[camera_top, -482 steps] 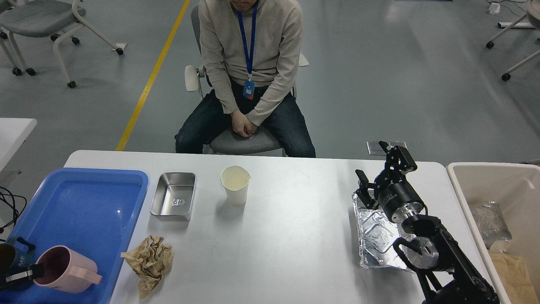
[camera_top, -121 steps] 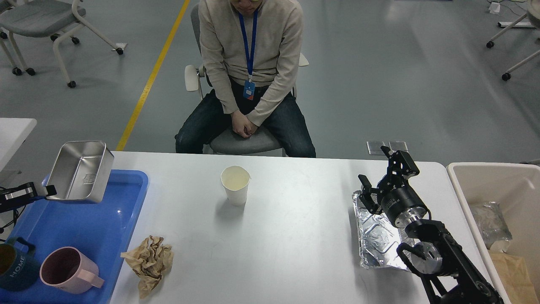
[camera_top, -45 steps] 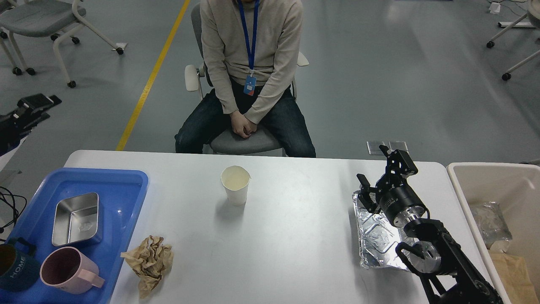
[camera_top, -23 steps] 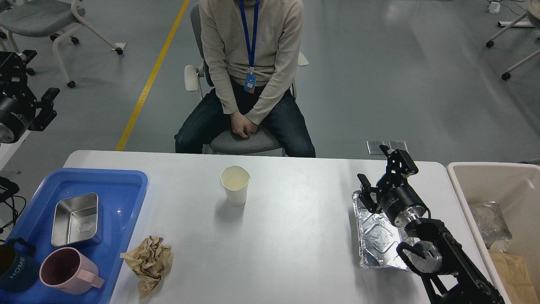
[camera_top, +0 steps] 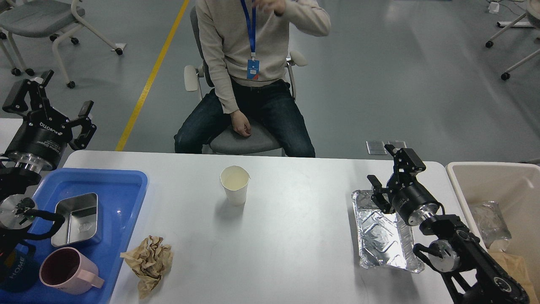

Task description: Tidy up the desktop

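Spanning the lower frame, the desktop point(camera_top: 295, 236) carries the loose items yet to be cleared, flanked by a blue tray point(camera_top: 126, 185) at its left end and a beige bin point(camera_top: 457, 185) off its right end. Next in size, the foil tray point(camera_top: 386, 236) lies on the right part of the desktop with its long axis running near to far, its far end directly under the right gripper point(camera_top: 394, 169), whose fingers are spread and grasp nothing. This pairing is judged the decisive relation: the foil tray sits just beside the bin and close to the right arm, well apart from the left. The left gripper point(camera_top: 48, 99), likewise spread wide and empty, hangs raised beyond the far left corner of the desktop, above the blue tray's far edge. The crumpled brown paper point(camera_top: 148, 264) rests near the front edge just beside the blue tray, nearer the left arm. The paper cup point(camera_top: 234, 185) stands upright between both arms, roughly midway.
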`<state>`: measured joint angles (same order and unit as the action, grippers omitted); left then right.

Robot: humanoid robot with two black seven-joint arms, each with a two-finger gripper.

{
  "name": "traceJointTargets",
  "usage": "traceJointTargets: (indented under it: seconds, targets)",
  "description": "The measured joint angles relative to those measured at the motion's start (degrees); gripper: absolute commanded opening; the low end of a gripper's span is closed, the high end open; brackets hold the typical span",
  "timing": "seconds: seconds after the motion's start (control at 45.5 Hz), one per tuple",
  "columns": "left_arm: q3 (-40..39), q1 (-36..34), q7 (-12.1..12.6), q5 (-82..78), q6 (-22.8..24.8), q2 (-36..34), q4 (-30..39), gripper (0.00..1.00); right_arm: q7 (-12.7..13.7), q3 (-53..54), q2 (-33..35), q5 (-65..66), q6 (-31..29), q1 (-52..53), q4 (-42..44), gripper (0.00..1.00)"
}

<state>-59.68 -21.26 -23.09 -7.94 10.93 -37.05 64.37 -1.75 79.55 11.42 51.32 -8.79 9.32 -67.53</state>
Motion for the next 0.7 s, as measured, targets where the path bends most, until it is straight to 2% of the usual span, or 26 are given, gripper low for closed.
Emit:
traceJointTargets:
  seconds: [0.132, 0.374, 0.616, 0.704]
  targets:
    - [-3.1, 3.4, 0.0, 0.0, 0.1, 0.7, 0.0, 0.96, 0.0, -6.1, 7.9, 1.5, -0.2, 2.3, -0.1, 1.00]
    - [-3.1, 5.3, -0.1, -0.7, 1.0, 0.8, 0.0, 0.96, -0.4, -15.7, 24.8, 7.7, -0.2, 5.8, -0.6, 1.00]
    - [-3.1, 4.9, 0.5, -0.8, 2.7, 0.6, -3.1, 0.96, -2.9, -23.3, 42.5, 13.7, -2.9, 6.0, -5.1, 1.00]
    - [-3.0, 4.8, 0.8, -0.8, 2.4, 0.9, -4.3, 0.96, -5.5, -25.3, 46.8, 17.6, -5.4, 5.9, -6.4, 1.00]
